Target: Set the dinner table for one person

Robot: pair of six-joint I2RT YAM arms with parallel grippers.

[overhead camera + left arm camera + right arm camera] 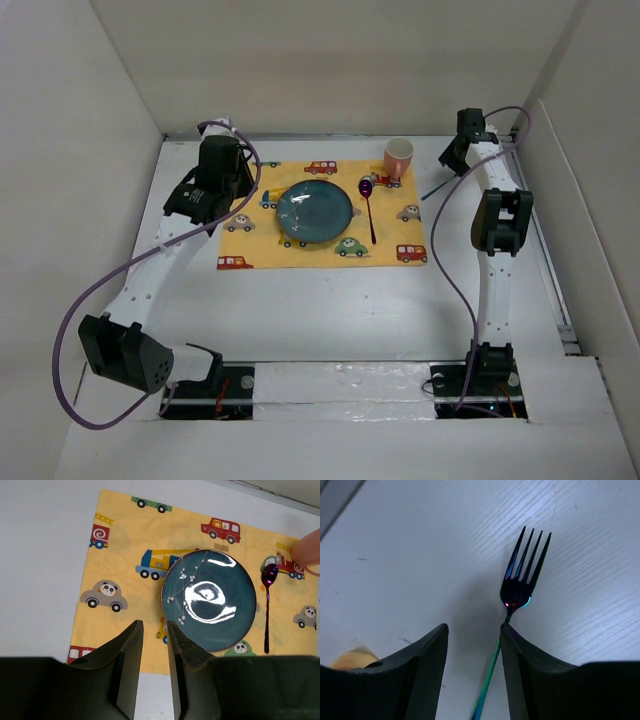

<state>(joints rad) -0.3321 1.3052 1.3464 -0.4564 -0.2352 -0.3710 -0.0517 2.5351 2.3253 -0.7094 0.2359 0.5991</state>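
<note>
The white dinner table (pixel 330 310) carries a yellow car-print placemat (pixel 250 240). On the mat lie a teal plate (pixel 315 208) and a purple spoon (pixel 369 212) to its right, with a pink cup (pixel 398 157) at the far right corner. My left gripper (pixel 154 625) hovers over the mat's left part, beside the plate (pixel 210 600), jaws a little apart and empty. My right gripper (pixel 474 627) is open at the far right of the table. An iridescent fork (pixel 525 575) lies with its handle between the fingers, against the right finger (pixel 520 655). The fork also shows in the top view (pixel 437 188).
White walls (pixel 80 150) close in the table on the left, back and right. A metal rail (pixel 555 290) runs along the right edge. Purple cables (pixel 445 260) loop from both arms. The spoon (pixel 267 610) and cup edge (pixel 307 550) show in the left wrist view.
</note>
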